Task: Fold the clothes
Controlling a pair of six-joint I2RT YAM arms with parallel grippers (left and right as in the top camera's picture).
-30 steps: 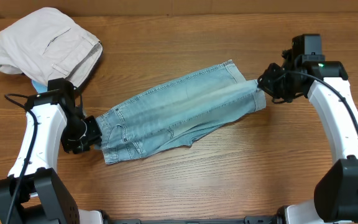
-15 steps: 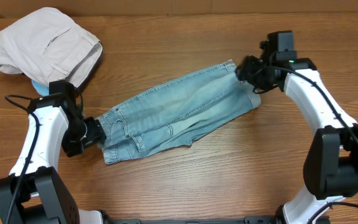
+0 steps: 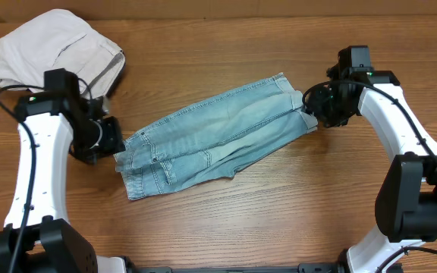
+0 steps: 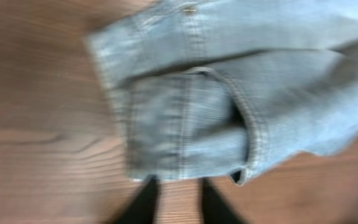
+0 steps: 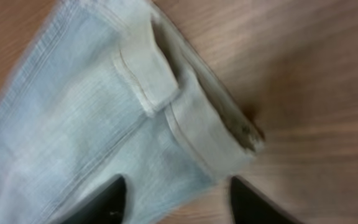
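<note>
Faded denim jeans (image 3: pixel 218 133) lie diagonally mid-frame on wood-grain table (image 3: pixel 279 220), rumpled beige trousers (image 3: pixel 51 53) heaped upper left; left gripper (image 3: pixel 111 142) and right gripper (image 3: pixel 313 112), at opposite ends, the left nearly closed, the right partly open, gripping nothing.

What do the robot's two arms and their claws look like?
The left arm and right arm have smooth white rounded links with black joints. A thin black cable runs along each. A small green light glows near the right wrist. The left claw and right claw each have two dark, tapering fingers.
</note>
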